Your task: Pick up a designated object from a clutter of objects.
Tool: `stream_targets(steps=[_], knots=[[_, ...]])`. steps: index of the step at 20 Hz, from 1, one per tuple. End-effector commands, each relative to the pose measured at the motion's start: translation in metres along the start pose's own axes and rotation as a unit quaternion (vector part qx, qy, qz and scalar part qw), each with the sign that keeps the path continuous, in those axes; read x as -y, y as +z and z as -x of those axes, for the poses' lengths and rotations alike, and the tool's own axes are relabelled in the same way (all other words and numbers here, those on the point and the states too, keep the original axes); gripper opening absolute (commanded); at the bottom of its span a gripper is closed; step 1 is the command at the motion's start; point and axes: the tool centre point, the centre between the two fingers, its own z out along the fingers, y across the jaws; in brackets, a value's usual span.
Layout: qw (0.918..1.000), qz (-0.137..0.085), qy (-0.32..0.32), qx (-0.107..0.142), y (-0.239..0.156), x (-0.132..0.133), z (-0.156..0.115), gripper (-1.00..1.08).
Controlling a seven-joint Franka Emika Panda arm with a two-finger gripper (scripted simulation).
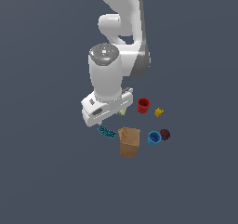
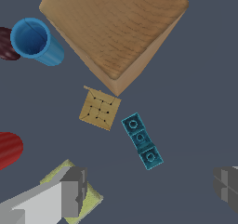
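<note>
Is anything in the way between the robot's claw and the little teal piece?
Nothing visible blocks it. The teal piece lies bare on the floor, clear of the open gripper. The tan box and small tan square sit beside it, apart. One finger hangs over the yellow-green pad.

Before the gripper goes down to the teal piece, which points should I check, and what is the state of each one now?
1. Gripper open: ok; its fingers stand wide apart with nothing between them.
2. Teal piece visible and uncovered: ok; it lies flat on the floor.
3. Teal piece free of neighbours: ok; it touches neither the tan box nor the small tan square.
4. Teal piece centred between the fingers: not ok; it lies ahead of the line between them.
5. Finger landing spots free: not ok; one finger is over the yellow-green pad.
6. Height above the floor: cannot tell.
</note>
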Motion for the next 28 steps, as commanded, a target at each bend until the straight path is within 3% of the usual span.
stream_targets(steps=[1, 15, 22, 28], knots=[[0.9994, 0.001, -0.033, 0.000, 0.014, -0.004, 0.001, 1.00], [0.9807, 0.003, -0.195, -0.004, 0.084, -0.017, 0.012, 1.00], [0.9722, 0.003, -0.234, -0.007, 0.100, -0.019, 0.015, 1.00], [0.9707, 0.003, -0.240, -0.007, 0.103, -0.019, 0.015, 1.00]])
